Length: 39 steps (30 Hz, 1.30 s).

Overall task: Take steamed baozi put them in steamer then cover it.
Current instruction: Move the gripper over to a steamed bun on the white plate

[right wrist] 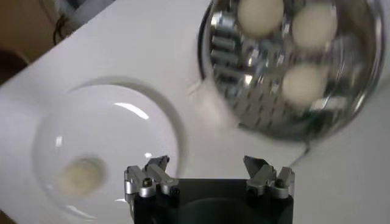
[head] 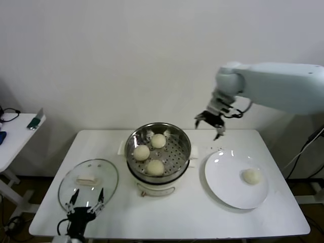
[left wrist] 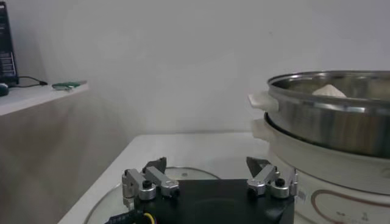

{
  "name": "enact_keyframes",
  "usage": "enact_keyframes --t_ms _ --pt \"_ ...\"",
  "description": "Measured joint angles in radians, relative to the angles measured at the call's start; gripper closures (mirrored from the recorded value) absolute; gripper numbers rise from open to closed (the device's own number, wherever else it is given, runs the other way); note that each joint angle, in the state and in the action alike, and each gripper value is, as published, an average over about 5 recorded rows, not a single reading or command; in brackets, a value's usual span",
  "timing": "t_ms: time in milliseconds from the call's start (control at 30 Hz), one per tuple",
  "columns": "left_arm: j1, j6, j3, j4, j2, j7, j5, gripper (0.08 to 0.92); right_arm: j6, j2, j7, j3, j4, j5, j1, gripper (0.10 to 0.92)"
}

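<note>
Bench (head: 167, 212): white top carrying the steamer, the lid and a plate.
Steamer (head: 158, 156): shiny steel pot on a cream base, at the middle of the bench; its holed tray floor shows in the head view.
Buns in steamer: three, one at the back (head: 158, 140), one on the robot's left (head: 141, 152), one at the front (head: 155, 167); they lie close together on the tray.
Fourth bun (head: 251, 176): alone on the white plate (head: 223, 177), which sits to the robot's right of the steamer, just beside it.
Lid (head: 88, 182): clear glass with a white handle, lying flat on the bench to the robot's left of the steamer; the steamer is uncovered.
Right end effector (head: 210, 123): in the air high over the bench, above the gap between steamer and plate; fingers spread wide, holding nothing.
Left end effector (head: 86, 198): low at the near edge of the lid, fingers spread wide, nothing between them.
Side table (head: 15, 134): off to the robot's left, with small items on it.
</note>
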Motion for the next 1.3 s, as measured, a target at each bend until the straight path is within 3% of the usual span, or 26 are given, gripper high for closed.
enact_keyframes --t_ms 500,1300 --pt "-0.004 0.001 -0.005 0.012 -0.005 0.001 -0.001 0.177 -0.309 -0.263 0.069 -0.017 -0.02 0.01 -0.187 0.203" --pt "0.01 -0.002 -0.001 0.018 -0.014 -0.002 0.018 0.177 -0.406 -0.264 0.15 0.296 -0.205 -0.102 -0.6 0.211"
